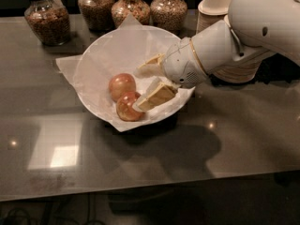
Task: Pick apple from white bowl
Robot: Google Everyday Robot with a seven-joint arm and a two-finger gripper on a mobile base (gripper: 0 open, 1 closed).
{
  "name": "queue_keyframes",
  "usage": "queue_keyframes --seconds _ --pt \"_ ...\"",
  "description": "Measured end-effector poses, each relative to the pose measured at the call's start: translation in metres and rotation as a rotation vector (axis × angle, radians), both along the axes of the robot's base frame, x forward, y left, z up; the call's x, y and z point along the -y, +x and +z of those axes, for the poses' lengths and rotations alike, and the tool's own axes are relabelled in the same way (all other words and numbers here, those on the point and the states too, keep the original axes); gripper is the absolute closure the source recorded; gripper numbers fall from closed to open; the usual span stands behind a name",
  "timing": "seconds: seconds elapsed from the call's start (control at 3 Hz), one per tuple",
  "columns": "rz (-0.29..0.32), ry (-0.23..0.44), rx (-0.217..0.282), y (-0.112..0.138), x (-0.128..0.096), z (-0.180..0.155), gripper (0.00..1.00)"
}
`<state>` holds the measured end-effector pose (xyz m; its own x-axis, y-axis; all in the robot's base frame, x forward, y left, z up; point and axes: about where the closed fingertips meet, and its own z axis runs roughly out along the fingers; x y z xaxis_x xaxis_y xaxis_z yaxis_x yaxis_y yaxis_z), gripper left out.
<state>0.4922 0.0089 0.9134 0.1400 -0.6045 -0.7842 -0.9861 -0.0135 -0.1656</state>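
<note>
The white bowl [101, 60], lined with crinkled white paper, stands mid-table. Two apples lie in it. The deeper red apple [126, 108] is at the front. A paler pinkish-orange apple [122, 85] lies just behind it, touching it. My gripper [139, 89] reaches into the bowl from the right and is open. Its lower finger [157, 95] lies over the red apple's right side. Its upper finger [150, 64] is beside the paler apple, above and to its right. Neither apple is held.
Several glass jars of grains [44, 18] stand along the table's back edge. Stacks of beige paper bowls [216, 3] are at the back right, behind my arm. The glossy dark tabletop [140, 163] stretches to the front edge.
</note>
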Motion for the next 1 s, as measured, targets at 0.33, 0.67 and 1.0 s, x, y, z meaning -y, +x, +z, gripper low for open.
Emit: queue_keyframes --seconds 0.33,0.67,1.0 --pt "0.000 -0.006 -0.022 0.004 -0.004 -0.011 0.41" --pt "0.000 -0.010 -0.045 0.008 -0.008 -0.022 0.41" --pt "0.010 -0.022 -0.067 0.010 -0.014 -0.034 0.41"
